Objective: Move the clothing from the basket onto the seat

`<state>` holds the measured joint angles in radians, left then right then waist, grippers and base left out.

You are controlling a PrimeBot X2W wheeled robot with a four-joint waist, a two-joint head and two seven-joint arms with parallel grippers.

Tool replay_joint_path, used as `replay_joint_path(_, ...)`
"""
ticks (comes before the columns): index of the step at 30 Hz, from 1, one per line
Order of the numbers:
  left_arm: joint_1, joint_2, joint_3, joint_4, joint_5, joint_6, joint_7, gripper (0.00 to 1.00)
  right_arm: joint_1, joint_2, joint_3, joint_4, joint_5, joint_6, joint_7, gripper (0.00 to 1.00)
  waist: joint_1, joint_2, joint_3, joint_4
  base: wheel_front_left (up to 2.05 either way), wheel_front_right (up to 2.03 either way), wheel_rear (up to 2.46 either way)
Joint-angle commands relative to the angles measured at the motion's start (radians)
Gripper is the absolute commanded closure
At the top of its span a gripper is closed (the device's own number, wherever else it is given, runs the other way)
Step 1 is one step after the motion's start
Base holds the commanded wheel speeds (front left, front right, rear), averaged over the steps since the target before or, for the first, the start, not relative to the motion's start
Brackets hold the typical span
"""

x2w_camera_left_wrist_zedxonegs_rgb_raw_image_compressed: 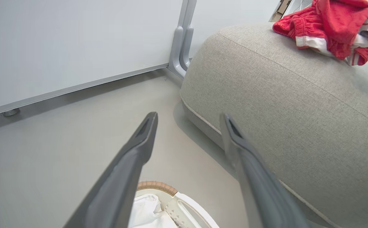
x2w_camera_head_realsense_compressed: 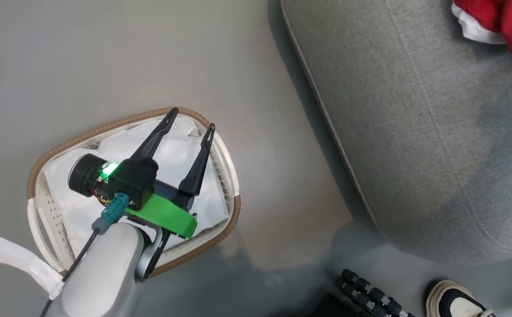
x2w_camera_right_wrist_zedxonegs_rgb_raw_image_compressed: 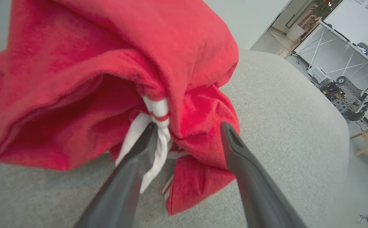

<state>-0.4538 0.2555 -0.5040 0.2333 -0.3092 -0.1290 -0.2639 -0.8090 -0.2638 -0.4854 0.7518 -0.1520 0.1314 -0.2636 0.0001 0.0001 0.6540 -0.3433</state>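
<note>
The red clothing (x2w_camera_head_realsense_compressed: 502, 17) with white hems lies bunched on the far part of the grey seat (x2w_camera_head_realsense_compressed: 414, 132). In the right wrist view the clothing (x2w_camera_right_wrist_zedxonegs_rgb_raw_image_compressed: 108, 63) rests on the seat (x2w_camera_right_wrist_zedxonegs_rgb_raw_image_compressed: 282, 110), and my right gripper (x2w_camera_right_wrist_zedxonegs_rgb_raw_image_compressed: 187, 125) is open, its tips against the folds and a white striped cuff. The basket (x2w_camera_head_realsense_compressed: 237, 207) stands on the floor left of the seat and shows just its white lining (x2w_camera_head_realsense_compressed: 176, 149). My left gripper (x2w_camera_head_realsense_compressed: 193, 118) hovers open over the basket with nothing in it. From the left wrist, that gripper (x2w_camera_left_wrist_zedxonegs_rgb_raw_image_compressed: 189, 116) points past the basket (x2w_camera_left_wrist_zedxonegs_rgb_raw_image_compressed: 187, 205) toward the seat (x2w_camera_left_wrist_zedxonegs_rgb_raw_image_compressed: 282, 95) and clothing (x2w_camera_left_wrist_zedxonegs_rgb_raw_image_compressed: 329, 22).
A person's shoe (x2w_camera_head_realsense_compressed: 454, 301) and a black ribbed part (x2w_camera_head_realsense_compressed: 370, 295) sit at the bottom edge near the seat. A white cloth strip (x2w_camera_head_realsense_compressed: 22, 264) lies on the floor beside the basket. A wall panel with a grey post (x2w_camera_left_wrist_zedxonegs_rgb_raw_image_compressed: 184, 38) stands behind the seat.
</note>
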Motion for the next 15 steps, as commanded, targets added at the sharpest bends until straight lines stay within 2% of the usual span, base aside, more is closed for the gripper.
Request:
replay_joint_path(1, 0.017, -0.008, 0.004, 0.005, -0.006, -0.003, -0.001, 0.0, 0.034, 0.001, 0.006, -0.013, 0.011, -0.001, -0.002, 0.0, -0.0001, -0.0001, -0.058, -0.014, 0.0, 0.0, 0.0)
replay_joint_path(8, 0.063, -0.042, 0.019, 0.028, -0.016, -0.003, -0.001, 0.0, 0.155, 0.012, 0.088, -0.11, 0.056, -0.001, -0.002, 0.0, -0.0001, -0.0001, -0.171, -0.034, 0.0, 0.0, 0.0)
replay_joint_path(15, 0.111, -0.075, 0.056, 0.044, -0.008, -0.003, -0.001, 0.0, 0.265, 0.034, 0.275, -0.225, 0.124, -0.001, -0.002, 0.0, -0.0001, -0.0001, -0.263, -0.023, 0.0, 0.0, 0.0)
